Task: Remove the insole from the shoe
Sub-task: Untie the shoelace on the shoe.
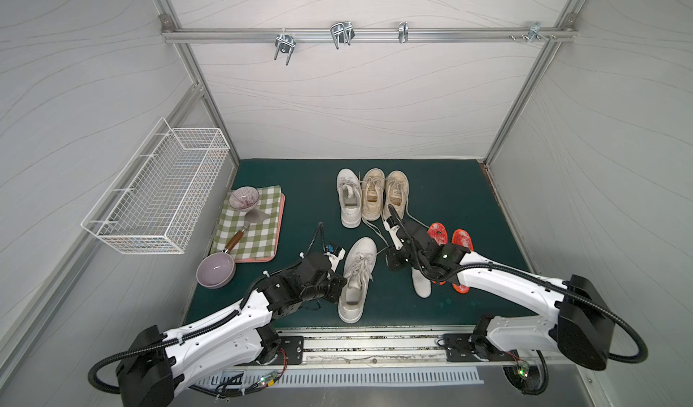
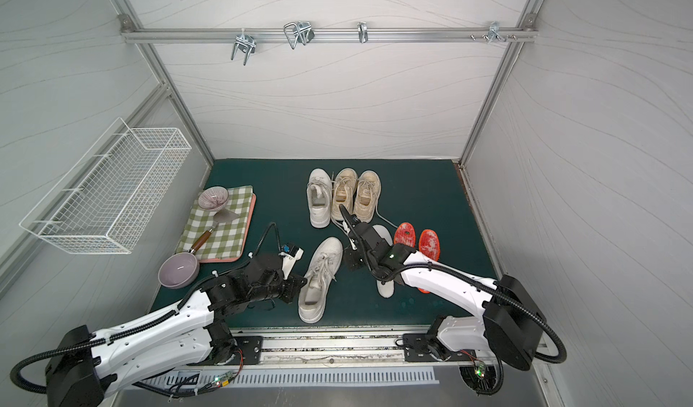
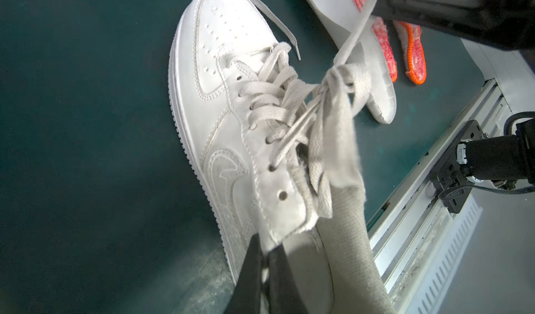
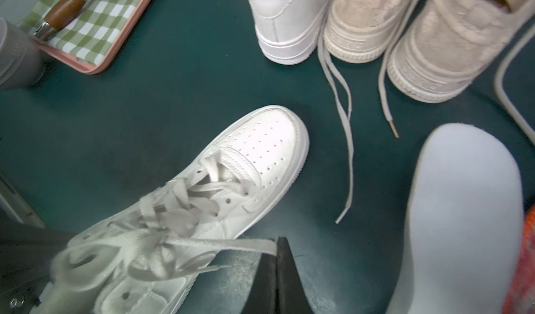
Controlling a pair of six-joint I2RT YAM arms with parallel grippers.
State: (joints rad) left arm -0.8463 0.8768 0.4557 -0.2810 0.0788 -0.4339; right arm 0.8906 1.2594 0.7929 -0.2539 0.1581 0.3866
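My left claw (image 3: 265, 249) is clamped narrow on the collar rim of the white leather low-top sneaker (image 1: 358, 273), at the side of its opening. My right claw (image 4: 276, 244) is pinched tight on one flat grey-white lace (image 4: 225, 242) of that sneaker, and the lace runs taut from the knot. The sneaker lies by the near edge of the dark green mat (image 1: 300, 183), toe towards the far edge. The insole (image 1: 351, 299) is down inside it, and only a pale patch shows through the heel opening in both top views. The knotted laces and raised tongue crowd that opening.

Just beside my right claw a loose white foam insole (image 4: 463, 211) lies on the mat, with two red-orange insoles (image 1: 462, 238) beyond it. My right arm crosses over all three. Towards the far edge stand another white sneaker (image 1: 348, 198) and two beige canvas sneakers (image 1: 396, 193). At the mat's left edge a green-checked cloth (image 1: 258, 232) on a pink tray (image 1: 279, 219) carries a striped bowl (image 1: 243, 198) and a wooden-handled spatula (image 1: 240, 234), with a lilac bowl (image 1: 216, 270) nearer.

Only the wrist views show my pinches, since the top views hide my fingertips. The left wrist view shows a stitched curved emblem (image 3: 225, 170) without lettering. The labels inside the beige sneakers are too small to read.
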